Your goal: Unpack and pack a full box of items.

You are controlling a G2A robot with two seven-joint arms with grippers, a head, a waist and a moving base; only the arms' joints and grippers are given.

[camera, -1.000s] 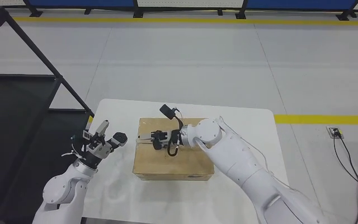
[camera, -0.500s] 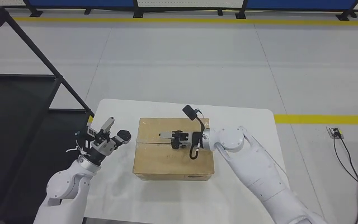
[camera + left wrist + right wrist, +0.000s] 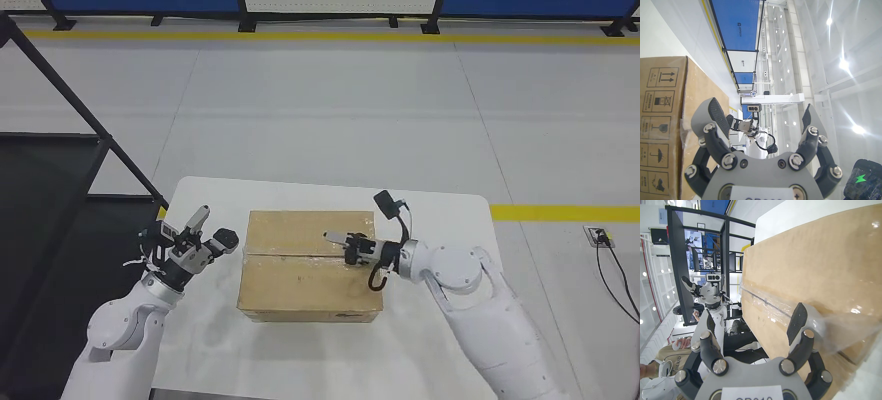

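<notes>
Sitting closed in the middle of the white table (image 3: 440, 215), the cardboard box (image 3: 300, 280) has its top flaps shut. A strip of clear tape (image 3: 768, 306) runs along the seam from 9 to 3 o'clock. The right gripper (image 3: 340, 240), its arm lying in from 3 o'clock, hangs just over the lid. It is a little toward 1 o'clock of the lid's middle and close to the seam, with its fingers spread apart and holding nothing. In the right wrist view a loose, crinkled piece of the tape lies against one of those fingers (image 3: 797, 323). The left gripper (image 3: 212, 228) is at 9 o'clock of the box, near its side wall but not touching it. Its fingers are tilted upward, wide apart and empty.
</notes>
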